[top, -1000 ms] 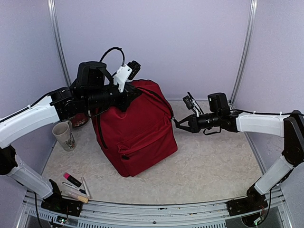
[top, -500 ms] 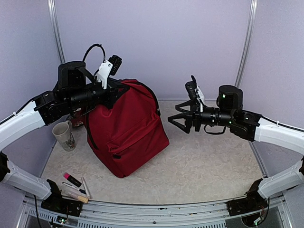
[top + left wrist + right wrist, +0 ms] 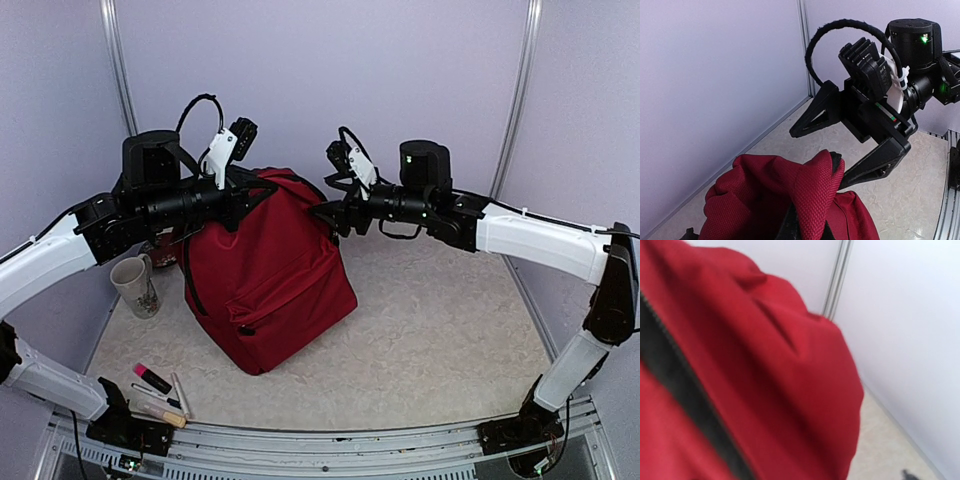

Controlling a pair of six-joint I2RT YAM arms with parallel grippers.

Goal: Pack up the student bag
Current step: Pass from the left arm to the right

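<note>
1. Nearest the bases, a pink marker (image 3: 152,377) and some pens (image 3: 178,393) lie at about 7 o'clock from the student bag (image 3: 275,285). A mug (image 3: 135,285) stands at its 9 o'clock. None of these is packed yet.
2. The student bag stands mid-table, leaning, with its front pocket facing the bases. The right wrist view shows only blurred red cloth and a black zipper line, so I cannot tell whether the zipper is open.
3. The left gripper (image 3: 255,197) is clamped on a bunch of fabric at the bag's top, at 11 o'clock from the bag's middle. It probably serves best as an anchor, held firm and level so the cloth stays taut.
4. The right gripper (image 3: 322,214) is spread wide. The step in hand looks like taking a second hold at the top. It should close on a thin edge or the zipper pull rather than the thick fold, then draw toward 3 o'clock, away from the left grip.
5. The bag's crest lies just at the right fingers, which sit at 1 o'clock from its middle. In the left wrist view the raised red fold sits between them, but I cannot tell whether they touch it.
</note>
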